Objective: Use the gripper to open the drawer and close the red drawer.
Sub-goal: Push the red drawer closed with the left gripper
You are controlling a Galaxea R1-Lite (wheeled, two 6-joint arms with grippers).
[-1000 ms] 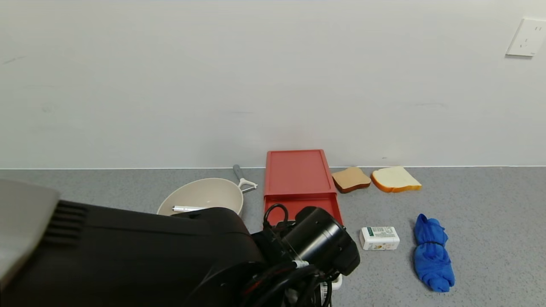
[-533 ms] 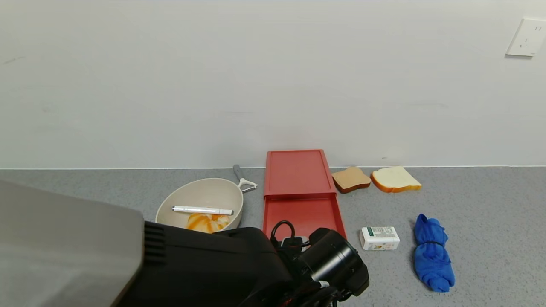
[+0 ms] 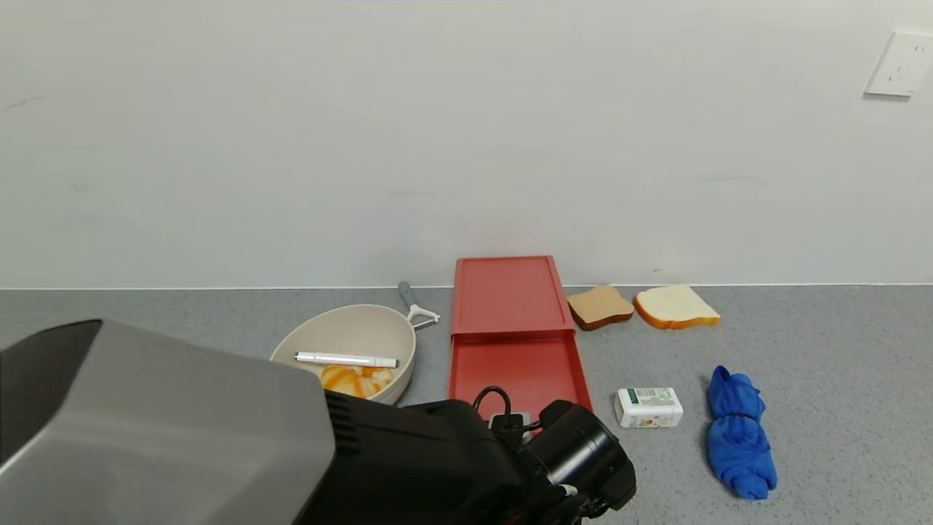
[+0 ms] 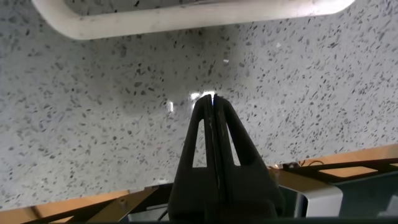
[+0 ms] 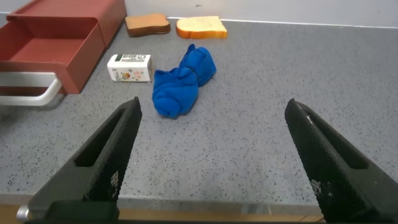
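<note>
Head view: the left arm's silver-and-black bulk fills the 7 to 8 o'clock part of the frame, its black wrist over the near edge of the drawer (image 3: pixel 514 328), and hides the left gripper (image 4: pixel 213 109). The left wrist view alone shows that gripper: its jaws are pressed together, holding nothing, tips just above the speckled desk (image 3: pixel 838 350), with the drawer's white loop handle (image 4: pixel 186 15) just beyond them. The right gripper (image 5: pixel 214 155) appears only in the right wrist view, jaws spread wide and empty, raised over the desk, well apart from the drawer.

The drawer lies at the frame's centre against the wall, its tray (image 3: pixel 519 368) slid out toward 6 o'clock; the visible part of the tray is bare.

One beige bowl (image 3: pixel 348 348), at 9 o'clock of the drawer, holds one white pen (image 3: pixel 345 359) and an orange-and-white item (image 3: pixel 353 379) of unclear kind. One peeler (image 3: pixel 417 305) lies at the bowl's 1 o'clock.

At 3 to 4 o'clock of the drawer: one bunched blue cloth (image 3: pixel 738 432), two bread slices, one white (image 3: pixel 675 306) and one brown (image 3: pixel 599 306), and one small white box (image 3: pixel 648 407).

One wall socket (image 3: pixel 899 64) sits at 2 o'clock.
</note>
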